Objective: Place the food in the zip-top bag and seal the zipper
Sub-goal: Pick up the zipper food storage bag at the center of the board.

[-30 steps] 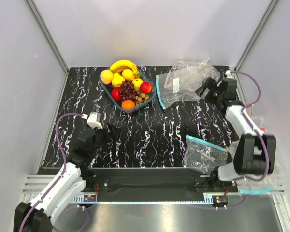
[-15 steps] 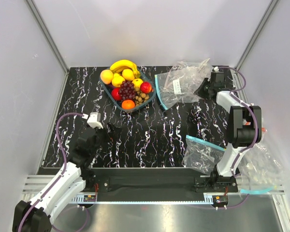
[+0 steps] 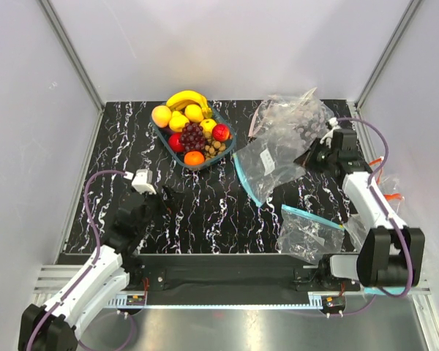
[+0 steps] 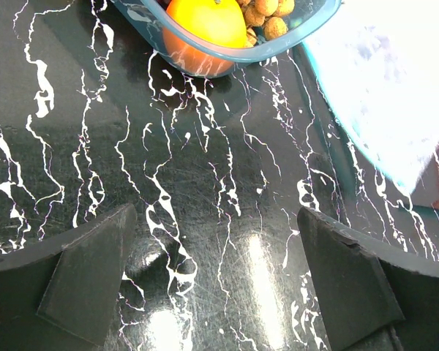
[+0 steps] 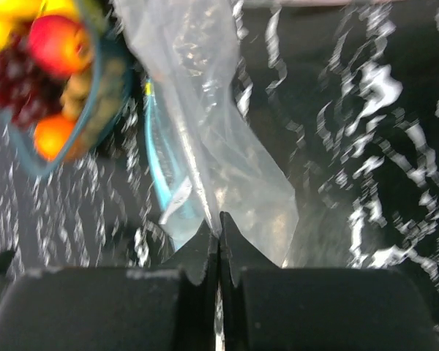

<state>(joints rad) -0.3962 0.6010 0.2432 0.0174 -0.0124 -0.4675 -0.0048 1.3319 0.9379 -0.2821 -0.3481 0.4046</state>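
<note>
Since half a second earlier, the right gripper (image 3: 316,155) had pulled back from the far right corner toward the near side, and the clear plastic zip-top bag (image 3: 282,142) had come up off the surface with it. Its fingertips (image 5: 205,248) were pressed together with a fold of the bag's film pinched between them. From that pinch the bag hung and spread out toward the bowl, crumpled and partly lifted. The light-blue zipper strip (image 3: 246,183) at its mouth slanted across the black white-veined marble-patterned table (image 3: 205,212), just right of the blue-tinted clear plastic bowl (image 3: 205,167); in the right wrist view the strip (image 5: 157,164) ran between bowl and film. The small toy-like fruits (image 3: 192,131) all sat in that bowl, apart from the bag. The left gripper (image 4: 219,281) hovered low over the table near the bowl's near edge, its fingers (image 4: 88,270) spread wide with nothing between them; ahead of it lay the round orange (image 4: 208,22) and the tan nut cluster (image 4: 267,14) behind the bowl's rim. A second wrinkled clear bag with a blue strip (image 3: 307,234) lay near the right arm's base.
</note>
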